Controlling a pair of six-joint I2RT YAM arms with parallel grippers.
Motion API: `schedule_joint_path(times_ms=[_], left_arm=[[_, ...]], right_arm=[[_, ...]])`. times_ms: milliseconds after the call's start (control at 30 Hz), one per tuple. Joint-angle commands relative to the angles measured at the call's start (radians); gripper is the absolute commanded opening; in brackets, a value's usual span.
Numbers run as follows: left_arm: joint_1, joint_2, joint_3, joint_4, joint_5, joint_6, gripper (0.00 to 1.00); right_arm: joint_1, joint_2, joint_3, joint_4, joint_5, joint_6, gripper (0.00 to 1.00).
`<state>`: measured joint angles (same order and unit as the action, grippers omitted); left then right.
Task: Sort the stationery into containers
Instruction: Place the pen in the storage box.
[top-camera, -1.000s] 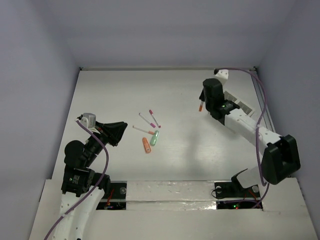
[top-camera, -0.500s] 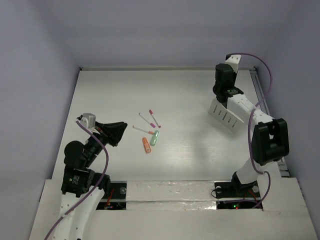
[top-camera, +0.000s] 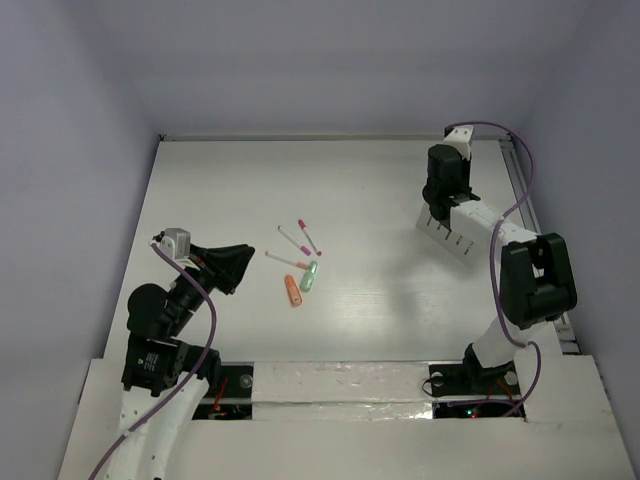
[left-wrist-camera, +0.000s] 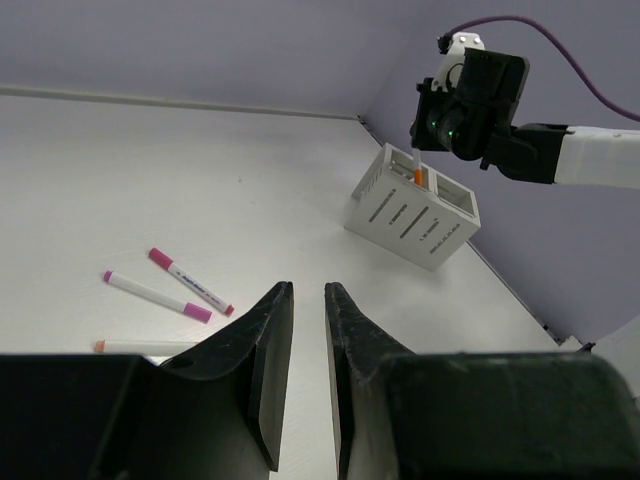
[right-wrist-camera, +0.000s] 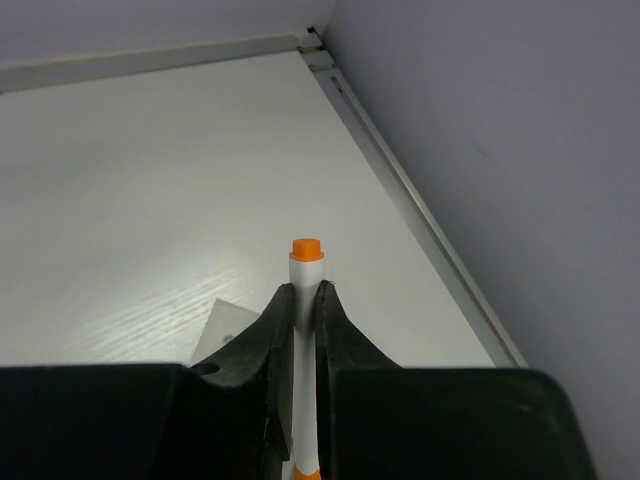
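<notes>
My right gripper (right-wrist-camera: 306, 295) pinches an orange-tipped pen (right-wrist-camera: 306, 262) at the box (left-wrist-camera: 410, 212), not yet released. Five loose pens and markers (top-camera: 309, 275) remain. Left gripper (left-wrist-camera: 308, 300) slightly parted, empty.

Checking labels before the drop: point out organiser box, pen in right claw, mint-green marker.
organiser box (left-wrist-camera: 405, 225), left wrist view, ribbed side wall.
orange-tipped pen (right-wrist-camera: 306, 335), right wrist view, white barrel.
mint-green marker (top-camera: 309, 277), top external view, mid-body.

From above I can't see the right gripper's (top-camera: 437, 208) fingers. The wrist covers them, and the arm hides part of the organiser box (top-camera: 446, 236). On the right wrist camera the gripped orange-capped pen (right-wrist-camera: 306, 262) runs off the bottom edge. The left gripper (left-wrist-camera: 308, 300) blocks one end of an orange-tipped pen (left-wrist-camera: 140, 346).
</notes>
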<state>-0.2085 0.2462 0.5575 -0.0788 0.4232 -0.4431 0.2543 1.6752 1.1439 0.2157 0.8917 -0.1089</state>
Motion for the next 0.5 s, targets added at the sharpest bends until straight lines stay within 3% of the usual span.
schedule_joint_path(times_ms=[0, 100, 133, 233, 400, 467], left_arm=[[-0.005, -0.010, 0.024, 0.054, 0.017, 0.001, 0.16], [-0.005, -0.012, 0.024, 0.051, 0.015, 0.003, 0.16], [-0.005, -0.010, 0.024, 0.053, 0.014, 0.003, 0.16], [-0.005, -0.010, 0.022, 0.053, 0.014, 0.003, 0.17], [-0.005, -0.005, 0.024, 0.054, 0.015, 0.001, 0.19], [-0.005, -0.011, 0.024, 0.054, 0.015, 0.000, 0.20]], right_arm=[[-0.006, -0.054, -0.035, 0.073, 0.035, 0.018, 0.05], [-0.006, -0.068, -0.049, 0.093, 0.027, 0.008, 0.15], [-0.006, -0.072, -0.046, 0.090, 0.020, 0.011, 0.31], [0.017, -0.121, -0.035, 0.045, -0.014, 0.049, 0.55], [0.105, -0.195, 0.023, -0.040, -0.040, 0.084, 0.59], [0.154, -0.229, 0.051, -0.102, -0.143, 0.109, 0.36]])
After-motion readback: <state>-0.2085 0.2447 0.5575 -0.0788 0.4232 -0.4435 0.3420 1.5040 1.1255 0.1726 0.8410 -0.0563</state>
